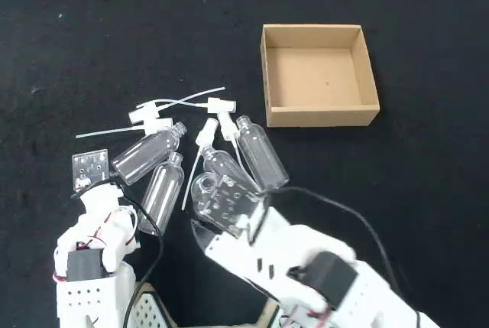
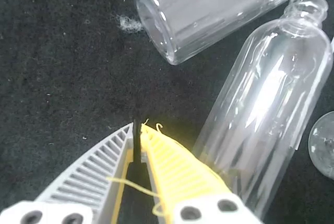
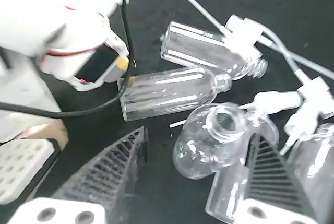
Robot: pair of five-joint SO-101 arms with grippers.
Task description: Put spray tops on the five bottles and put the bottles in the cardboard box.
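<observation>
Black cloth (image 1: 76, 53) is covering the table; the cardboard box (image 1: 321, 116) is sitting open-topped, well apart from the arms; five clear bottles (image 1: 260, 156) are clustering near the arms, open-necked, with white spray tops (image 1: 218, 106) lying loose just beyond them. The left gripper (image 2: 138, 128) is holding its fingers pressed together just beside a lying bottle (image 2: 261, 104); the right gripper (image 3: 198, 140) is holding its fingers wide apart around an upright bottle (image 3: 209, 156).
</observation>
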